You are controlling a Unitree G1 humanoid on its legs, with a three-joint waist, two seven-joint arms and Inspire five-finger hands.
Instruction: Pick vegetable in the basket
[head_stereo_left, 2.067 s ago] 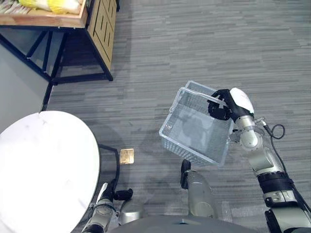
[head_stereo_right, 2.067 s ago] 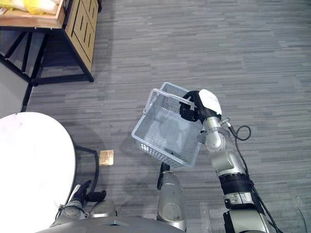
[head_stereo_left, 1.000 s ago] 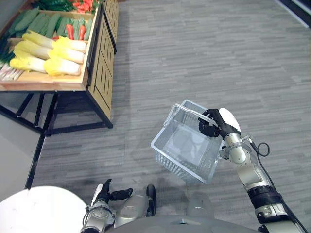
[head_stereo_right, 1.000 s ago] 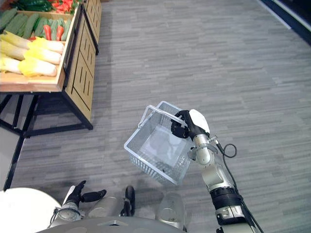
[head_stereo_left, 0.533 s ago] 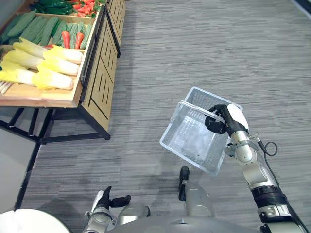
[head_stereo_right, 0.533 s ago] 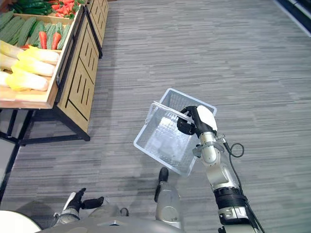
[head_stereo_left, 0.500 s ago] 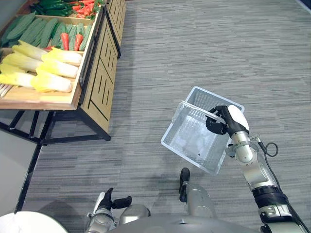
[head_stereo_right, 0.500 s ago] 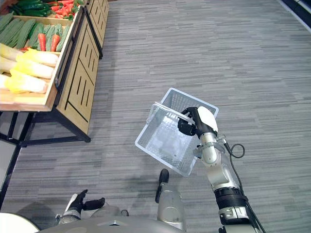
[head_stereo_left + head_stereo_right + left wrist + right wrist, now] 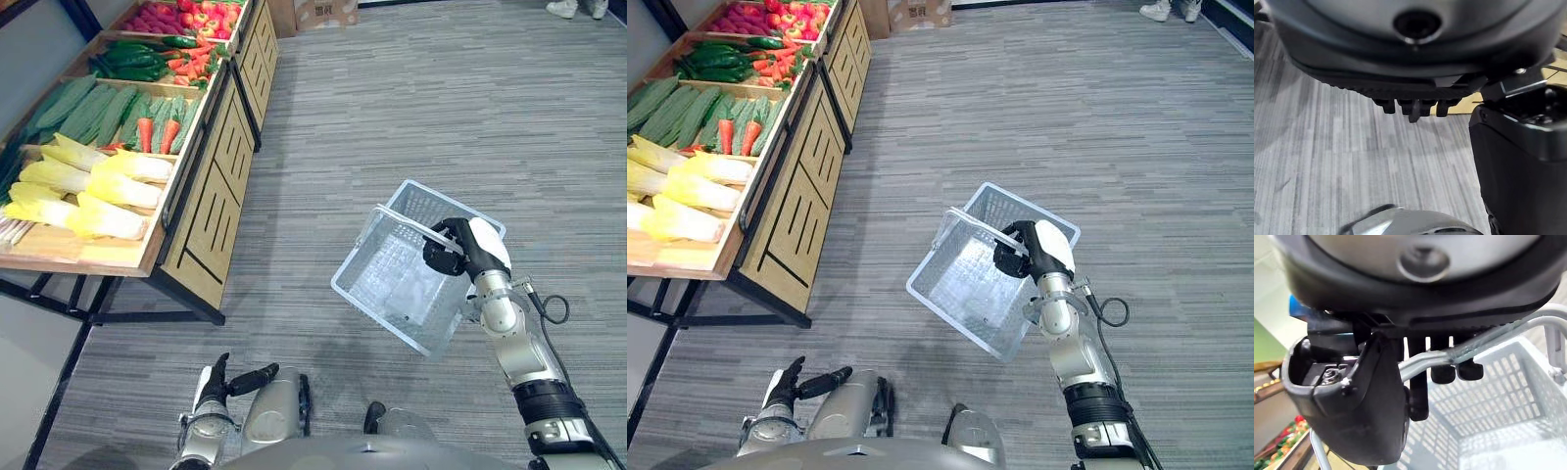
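Right hand point(image 9: 458, 246) still gripping basket point(image 9: 388, 262), tilted

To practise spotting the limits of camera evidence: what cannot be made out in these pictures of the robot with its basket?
1. Red and pink produce at the far end of the wooden vegetable stand: too small to name, eye views.
2. Person above the pale shoes: cut off by the top edge, eye views.
3. Pale grey mesh basket: in the eye views, part of its rim is covered by the right hand, curled round the plastic handle.
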